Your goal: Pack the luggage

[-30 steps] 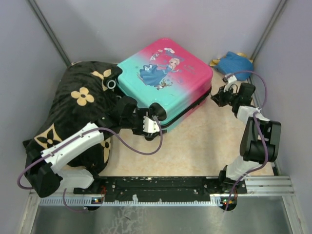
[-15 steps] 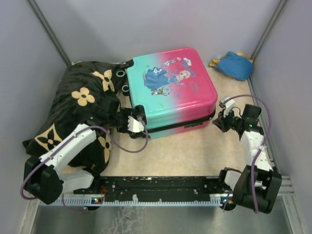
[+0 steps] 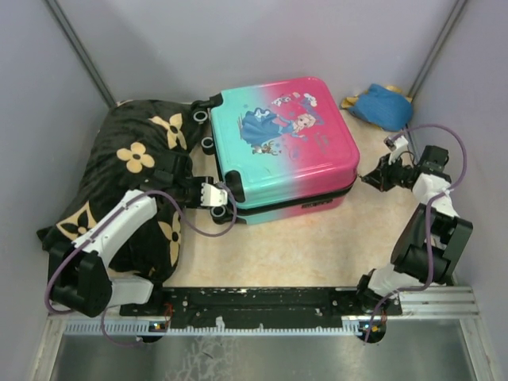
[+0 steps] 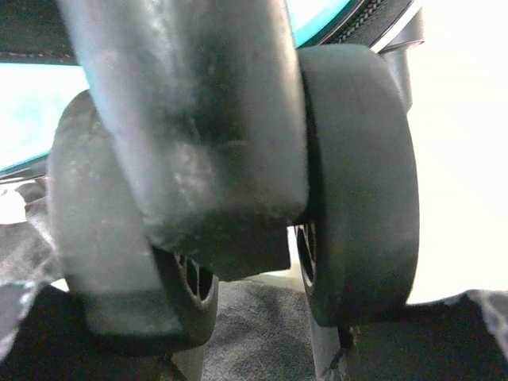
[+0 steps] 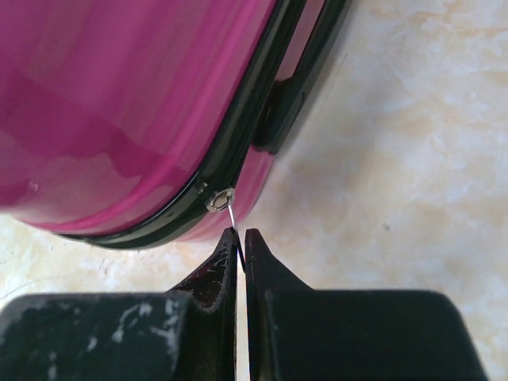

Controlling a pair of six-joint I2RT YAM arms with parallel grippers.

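Right claw point(image 5: 240, 240) clamps the zipper pull point(image 5: 221, 198) just ahead of its tips, on the luggage point(image 5: 119, 103); left claw point(image 3: 209, 194) sits by a wheel point(image 4: 361, 182). Its grip — cannot tell.

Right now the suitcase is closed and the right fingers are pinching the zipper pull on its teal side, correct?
Not quite. The suitcase is closed and the right fingers are shut on the zipper pull, but the pull sits on the pink side, not the teal one. The right wrist view shows pink shell directly above the pinch.
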